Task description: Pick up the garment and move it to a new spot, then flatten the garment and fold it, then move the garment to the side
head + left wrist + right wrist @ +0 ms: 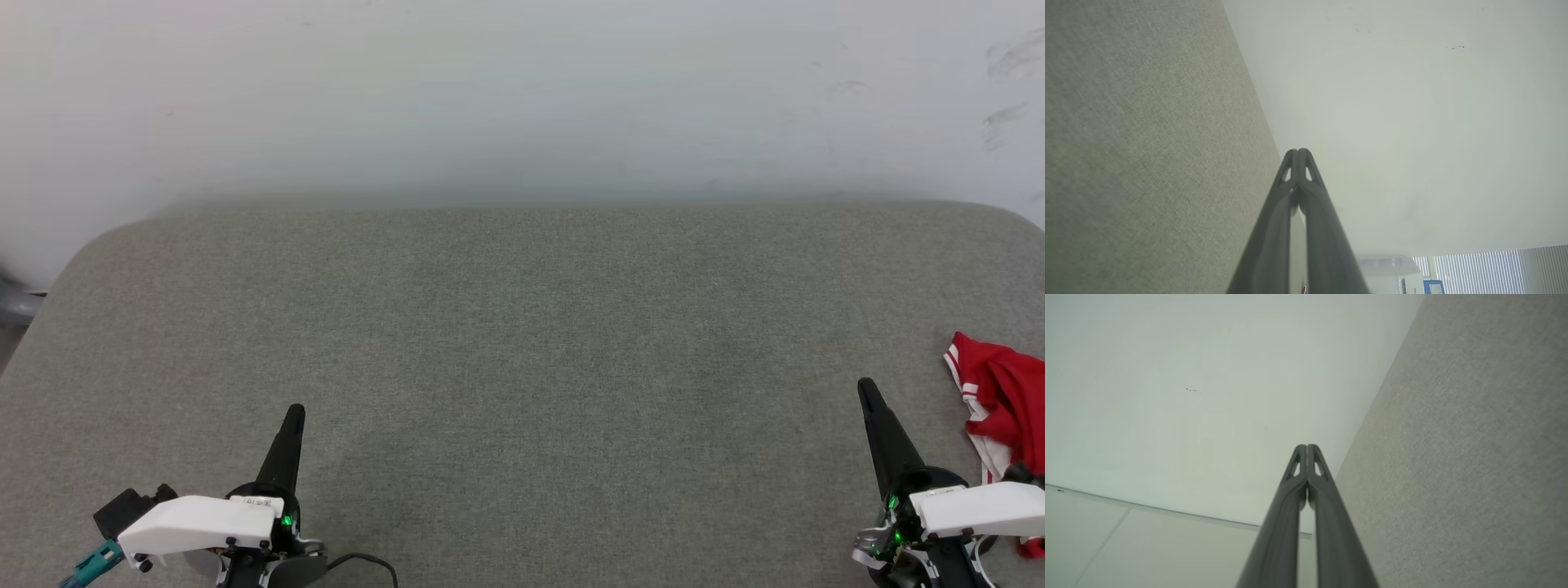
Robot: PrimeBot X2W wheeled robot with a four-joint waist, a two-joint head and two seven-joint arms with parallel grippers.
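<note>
The garment (1008, 400), red with white striped trim, lies bunched at the right edge of the grey padded table (522, 343) in the head view, partly cut off by the frame. My right gripper (865, 386) stands shut just left of it, apart from the cloth, holding nothing. At the lower left my left gripper (295, 411) is shut and empty above the table. In the left wrist view the left gripper (1298, 151) has its fingertips pressed together. The right wrist view shows the right gripper (1306, 446) closed the same way.
A pale wall (522, 90) rises behind the table's far edge. The table's corners are rounded. In the left wrist view, window blinds (1478, 269) and a white box (1392, 273) sit at the lower right.
</note>
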